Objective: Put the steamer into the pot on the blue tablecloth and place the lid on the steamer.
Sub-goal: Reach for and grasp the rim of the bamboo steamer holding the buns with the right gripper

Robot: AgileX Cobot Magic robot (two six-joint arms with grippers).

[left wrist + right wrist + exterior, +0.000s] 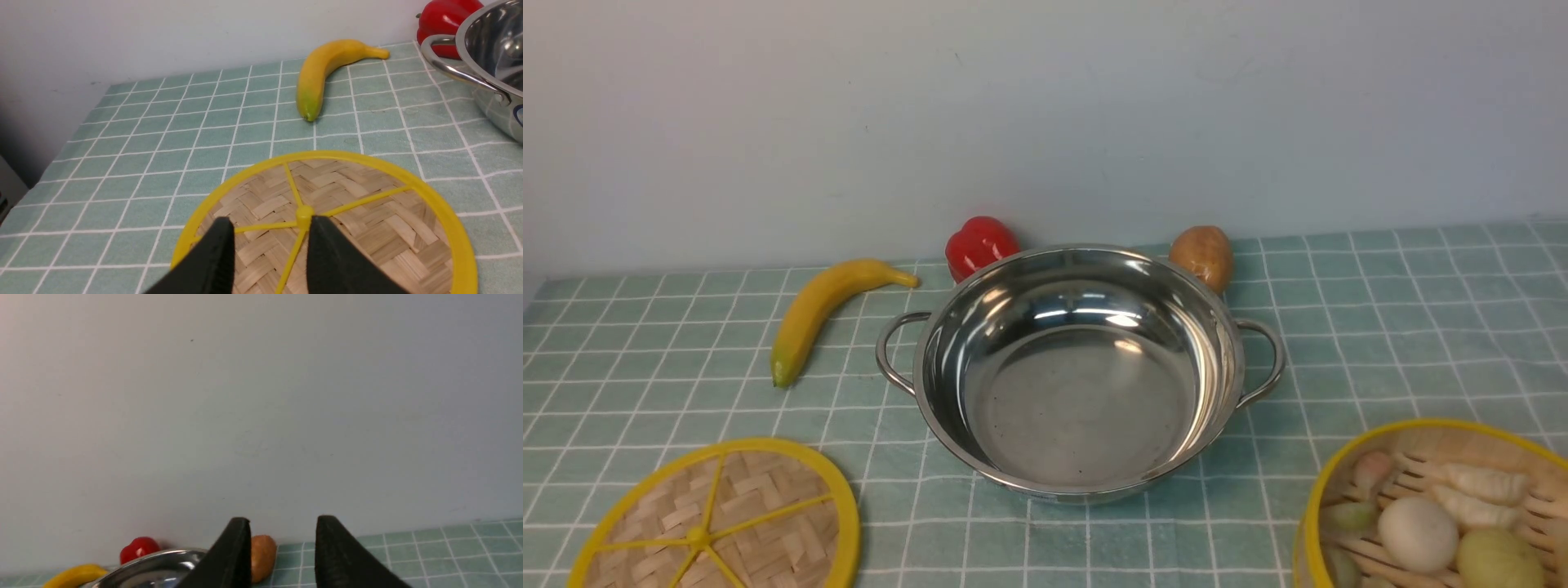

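Pot [1078,408] sits bare inside on the blue tablecloth [1029,539]. Behind the pot are a red pepper [981,247] and, farther right, a brown potato-like thing [1202,258]; a banana [809,314] lies to the pot's left. Nearer the camera than the pot, the lid [768,523] lies flat at left and the steamer [1313,523], holding food pieces [1419,535], stands at right. The left gripper [269,222] has its fingers spread, gripping nothing; the right gripper [282,520] is spread too, also gripping nothing.

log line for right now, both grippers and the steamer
left gripper: open, empty | right gripper: open, empty | steamer: outside pot, holding food | lid: on blue tablecloth
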